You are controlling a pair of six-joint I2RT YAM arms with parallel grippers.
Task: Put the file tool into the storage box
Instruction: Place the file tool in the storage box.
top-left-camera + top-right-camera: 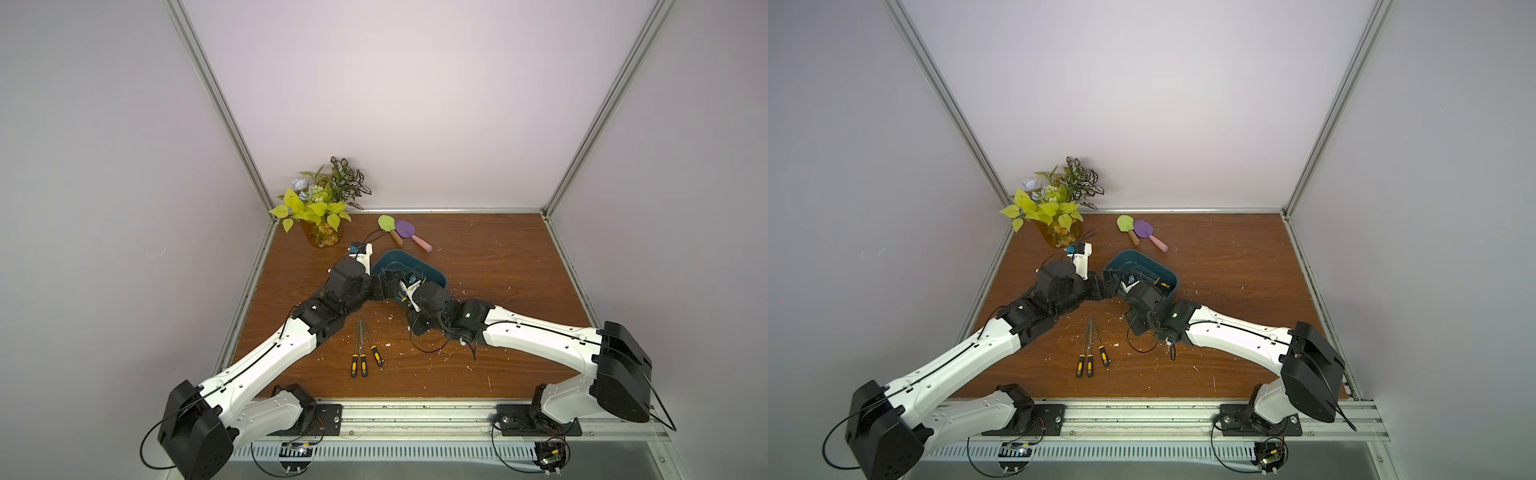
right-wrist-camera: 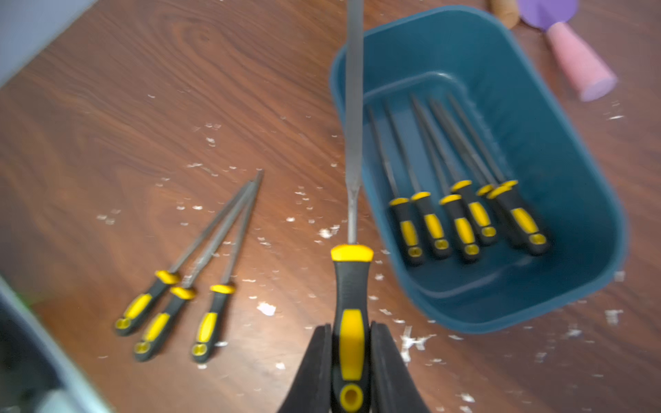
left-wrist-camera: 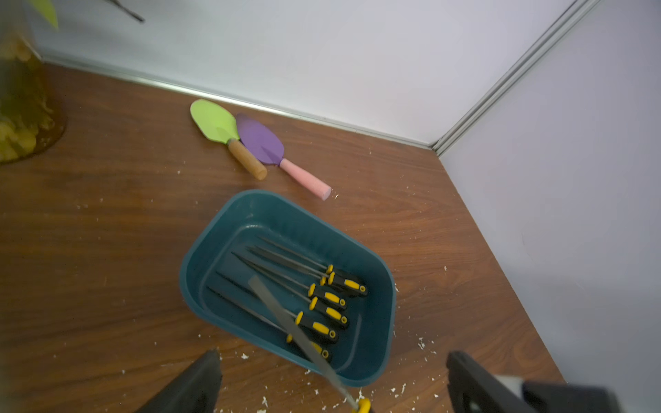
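Teal plastic marks the storage box [image 1: 428, 266] at the centre of both top views, with several files [image 2: 465, 221] lying side by side inside it and three loose files [image 1: 363, 353] on the wooden table [image 1: 498, 332] just below it in the frame. The right gripper [image 2: 351, 327] is clamped on the black-and-yellow handle of the file tool [image 2: 352, 286], whose grey blade crosses the box rim, while the left gripper [image 3: 332, 355] stands wide and empty beside the box. Done well, I judge, the handle travels fully over the rim, parallel to the stored files, and sinks low before release, so nothing catches or tips the tub.
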